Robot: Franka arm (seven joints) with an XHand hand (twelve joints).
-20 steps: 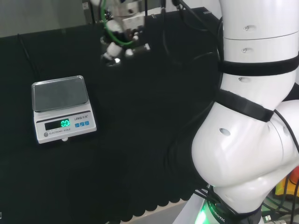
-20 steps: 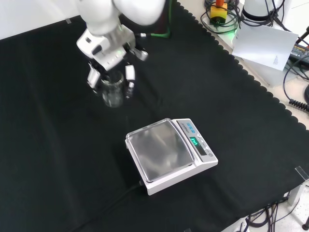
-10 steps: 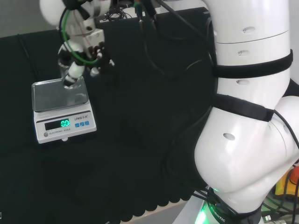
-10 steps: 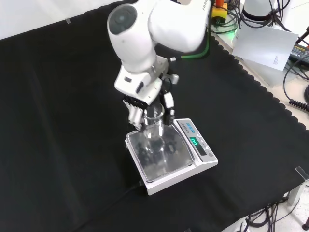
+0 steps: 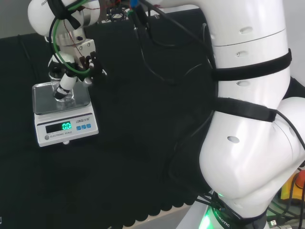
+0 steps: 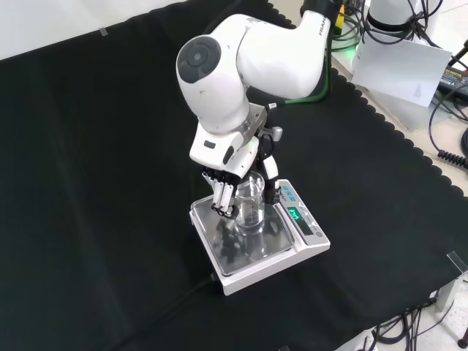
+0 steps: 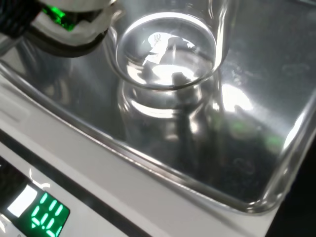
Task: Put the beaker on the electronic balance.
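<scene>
Front view, left to right: one hand (image 6: 228,191) at 12 o'clock over one balance (image 6: 257,235), fingers curled round one clear beaker (image 6: 250,206) above the steel pan; whether its base touches is unclear. Green display at 3 o'clock.

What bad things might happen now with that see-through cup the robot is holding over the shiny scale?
The clear glass beaker sits near the middle of the silver pan of the white electronic balance. The black and white hand has its fingers curled round the beaker; if they drag while opening, the beaker may tip. The wrist view suggests its base is just above or barely touching the pan, so letting go early could make it bump down.
</scene>
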